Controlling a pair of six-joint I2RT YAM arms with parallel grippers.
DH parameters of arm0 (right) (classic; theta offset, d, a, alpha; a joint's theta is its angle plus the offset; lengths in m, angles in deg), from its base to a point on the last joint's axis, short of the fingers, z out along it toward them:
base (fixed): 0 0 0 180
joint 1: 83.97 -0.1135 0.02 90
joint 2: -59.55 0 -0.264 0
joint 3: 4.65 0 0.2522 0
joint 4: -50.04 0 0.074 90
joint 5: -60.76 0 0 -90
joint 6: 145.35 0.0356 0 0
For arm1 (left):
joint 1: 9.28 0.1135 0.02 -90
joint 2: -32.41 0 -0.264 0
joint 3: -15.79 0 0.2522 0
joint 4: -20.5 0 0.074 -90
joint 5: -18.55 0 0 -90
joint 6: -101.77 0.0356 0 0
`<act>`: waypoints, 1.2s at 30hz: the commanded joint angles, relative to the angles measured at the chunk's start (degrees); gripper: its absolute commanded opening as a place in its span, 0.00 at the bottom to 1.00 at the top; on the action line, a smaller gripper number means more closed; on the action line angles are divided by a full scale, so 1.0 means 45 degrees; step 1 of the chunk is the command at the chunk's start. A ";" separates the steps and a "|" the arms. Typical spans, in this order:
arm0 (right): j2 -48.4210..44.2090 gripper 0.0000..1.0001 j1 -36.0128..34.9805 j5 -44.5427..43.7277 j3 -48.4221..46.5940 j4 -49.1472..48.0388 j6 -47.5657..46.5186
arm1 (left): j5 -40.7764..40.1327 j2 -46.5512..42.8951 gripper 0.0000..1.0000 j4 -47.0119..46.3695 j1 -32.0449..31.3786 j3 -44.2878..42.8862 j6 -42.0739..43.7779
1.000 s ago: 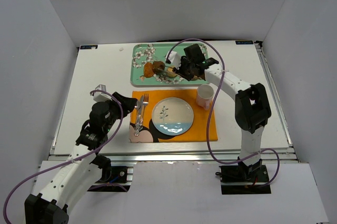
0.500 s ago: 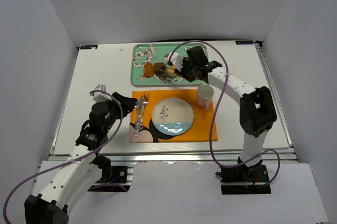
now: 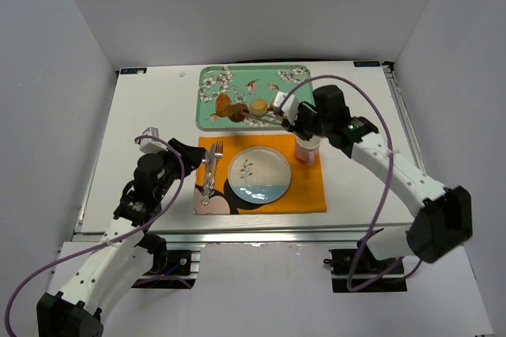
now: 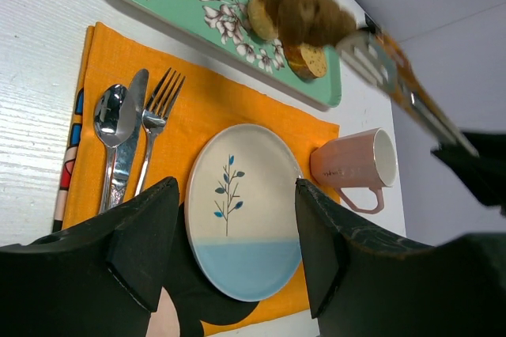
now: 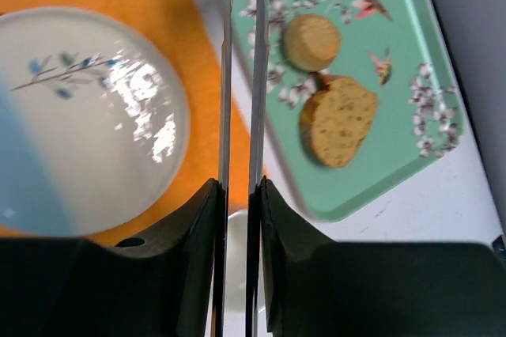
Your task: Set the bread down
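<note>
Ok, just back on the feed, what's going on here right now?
The right gripper is shut on a pair of metal tongs, and the tongs pinch the dark bread at their tips. The bread is held over the floral tray, close to the other baked pieces, and not yet over the plate on the orange placemat. The left gripper is open near the cutlery, holding nothing.
</note>
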 commanded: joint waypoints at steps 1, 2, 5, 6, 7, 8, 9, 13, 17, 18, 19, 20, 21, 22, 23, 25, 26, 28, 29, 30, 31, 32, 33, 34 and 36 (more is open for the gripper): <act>-0.1886 0.00 0.0019 0.1438 0.1275 0.0682 -0.0390 | -0.0012 0.0002 0.70 -0.0272 0.0022 -0.0237 -0.0054; -0.2281 0.00 0.0019 0.1517 0.1588 0.1070 -0.0429 | 0.0046 0.0021 0.70 -0.0408 0.0022 -0.0198 -0.0054; -0.3571 0.00 0.0019 0.1888 0.2643 0.1812 -0.0547 | 0.0164 0.0177 0.70 -0.0623 0.0022 -0.0159 -0.0113; -0.3864 0.00 -0.0001 0.1985 0.3167 0.1971 -0.0663 | 0.0184 0.0197 0.70 -0.0663 0.0022 -0.0178 -0.0113; -0.4466 0.00 -0.0001 0.1986 0.3424 0.2069 -0.0761 | 0.0203 0.0274 0.70 -0.0683 0.0022 -0.0198 -0.0113; -0.4801 0.00 -0.0001 0.2006 0.3678 0.2109 -0.0897 | 0.0223 0.0314 0.70 -0.0722 0.0022 -0.0198 -0.0093; -0.5056 0.00 -0.0001 0.1987 0.3913 0.2264 -0.0957 | 0.0242 0.0334 0.70 -0.0741 0.0022 -0.0217 -0.0093; -0.5974 0.01 -0.0001 0.1967 0.4850 0.2714 -0.1035 | 0.0281 0.0431 0.70 -0.0820 0.0022 -0.0218 -0.0093; -0.6152 0.05 -0.0001 0.1908 0.5243 0.2948 -0.1035 | 0.0320 0.0432 0.70 -0.0859 0.0022 -0.0179 -0.0113; -0.6210 0.06 -0.0001 0.1908 0.5282 0.2988 -0.1093 | 0.0320 0.0393 0.70 -0.0820 0.0022 -0.0198 -0.0113; -0.6230 0.07 -0.0001 0.1889 0.5359 0.3046 -0.1133 | 0.0320 0.0392 0.70 -0.0781 0.0022 -0.0198 -0.0113; -0.6250 0.09 -0.0001 0.1889 0.5399 0.3105 -0.1191 | 0.0301 0.0334 0.70 -0.0800 0.0022 -0.0179 -0.0132; -0.6327 0.10 0.0019 0.1889 0.5438 0.3183 -0.1269 | 0.0301 0.0295 0.70 -0.0800 0.0022 -0.0159 -0.0132; -0.6347 0.12 -0.0001 0.1908 0.5535 0.3261 -0.1289 | 0.0301 0.0275 0.70 -0.0819 0.0022 -0.0120 -0.0152; -0.6367 0.14 -0.0001 0.1908 0.5555 0.3320 -0.1309 | 0.0301 0.0275 0.70 -0.0820 0.0022 -0.0139 -0.0152; -0.6328 0.19 0.0019 0.2025 0.5517 0.3456 -0.1309 | 0.0301 0.0275 0.70 -0.0839 0.0022 -0.0139 -0.0171; -0.6347 0.24 -0.0001 0.2180 0.5381 0.3650 -0.1309 | 0.0301 0.0295 0.70 -0.0858 0.0022 -0.0120 -0.0171; -0.6425 0.30 -0.0001 0.2298 0.5263 0.3749 -0.1270 | 0.0301 0.0236 0.70 -0.0839 0.0022 -0.0100 -0.0171; -0.6484 0.34 -0.0001 0.2338 0.5263 0.3750 -0.1289 | 0.0301 0.0236 0.70 -0.0820 0.0022 -0.0081 -0.0171; -0.6581 0.35 0.0019 0.2377 0.5263 0.3769 -0.1289 | 0.0282 0.0198 0.70 -0.0800 0.0022 -0.0061 -0.0191; -0.6640 0.37 -0.0001 0.2377 0.5282 0.3789 -0.1289 | 0.0281 0.0158 0.70 -0.0781 0.0022 -0.0061 -0.0191; -0.6679 0.40 -0.0001 0.2396 0.5301 0.3847 -0.1289 | 0.0262 0.0158 0.70 -0.0781 0.0022 -0.0061 -0.0191; -0.6718 0.41 0.0019 0.2416 0.5321 0.3886 -0.1309 | 0.0262 0.0139 0.70 -0.0761 0.0022 -0.0042 -0.0210; -0.6757 0.42 -0.0001 0.2435 0.5321 0.3925 -0.1309 | 0.0262 0.0119 0.70 -0.0761 0.0022 -0.0022 -0.0210; -0.6835 0.45 -0.0001 0.2513 0.5341 0.3965 -0.1289 | 0.0262 0.0100 0.70 -0.0761 0.0022 -0.0042 -0.0210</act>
